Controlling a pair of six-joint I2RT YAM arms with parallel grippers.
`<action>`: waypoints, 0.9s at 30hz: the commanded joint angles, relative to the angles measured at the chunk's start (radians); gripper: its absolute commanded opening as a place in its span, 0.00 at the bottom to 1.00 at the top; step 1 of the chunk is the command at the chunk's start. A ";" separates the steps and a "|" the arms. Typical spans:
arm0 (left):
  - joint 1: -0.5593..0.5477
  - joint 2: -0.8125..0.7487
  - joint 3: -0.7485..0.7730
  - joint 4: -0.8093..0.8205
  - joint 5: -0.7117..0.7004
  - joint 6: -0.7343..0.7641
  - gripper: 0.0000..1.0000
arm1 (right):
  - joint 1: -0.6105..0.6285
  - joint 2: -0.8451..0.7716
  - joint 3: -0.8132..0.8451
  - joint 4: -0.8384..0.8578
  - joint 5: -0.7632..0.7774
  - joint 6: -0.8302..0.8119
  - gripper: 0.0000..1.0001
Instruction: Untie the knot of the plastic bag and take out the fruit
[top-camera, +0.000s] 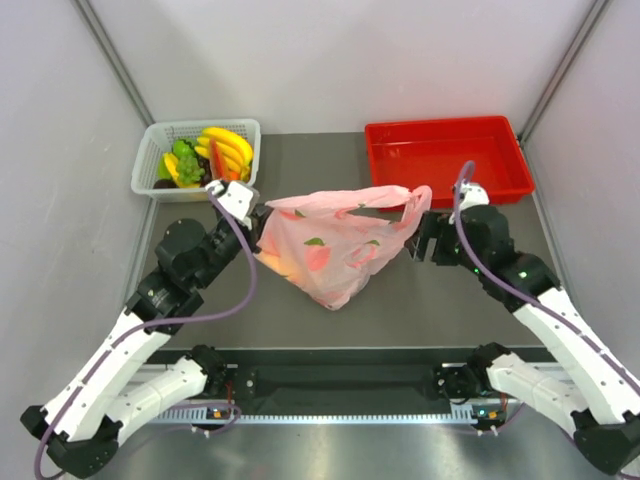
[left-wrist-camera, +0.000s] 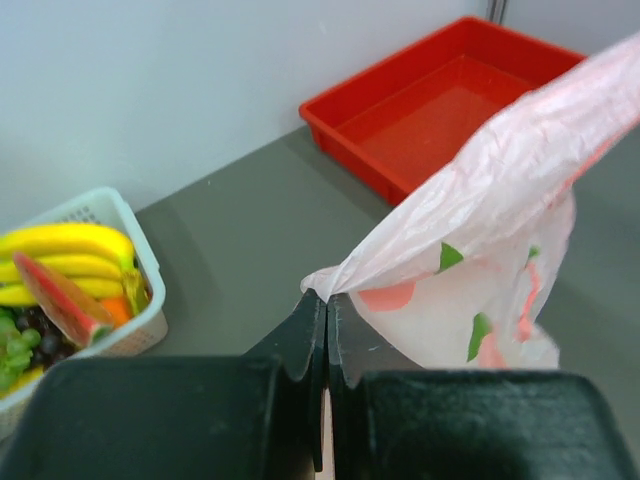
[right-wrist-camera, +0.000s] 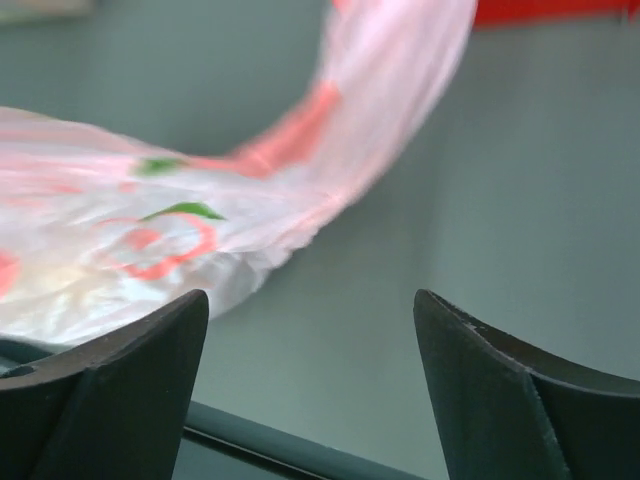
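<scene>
Pinching one end of the single pink plastic bag, the left gripper has its jaws pressed together on the film. The right gripper holds nothing, its jaws spread just beside the bag's other end. The bag hangs above mid-worktop, with one white basket and one red tray behind it.

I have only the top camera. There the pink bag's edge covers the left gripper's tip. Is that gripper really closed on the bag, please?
Observer: Yes. In the left wrist view the left gripper is shut, and it pinches a bunched end of the plastic bag at its very tip.
Operator: Thank you. Does the right gripper hold the other end?
Observer: No. In the right wrist view the right gripper is open. Its jaws stand wide apart with nothing between them, and the bag's film shows blurred beyond them.
</scene>
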 joint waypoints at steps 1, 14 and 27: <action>0.004 0.053 0.159 0.054 0.038 0.035 0.00 | -0.010 -0.042 0.111 -0.018 -0.047 -0.061 0.84; 0.003 0.206 0.240 0.039 0.235 -0.058 0.00 | -0.010 0.027 0.097 0.023 -0.151 -0.075 0.87; 0.003 0.131 -0.087 0.132 0.192 -0.201 0.00 | 0.020 0.089 0.037 0.157 -0.556 -0.204 0.87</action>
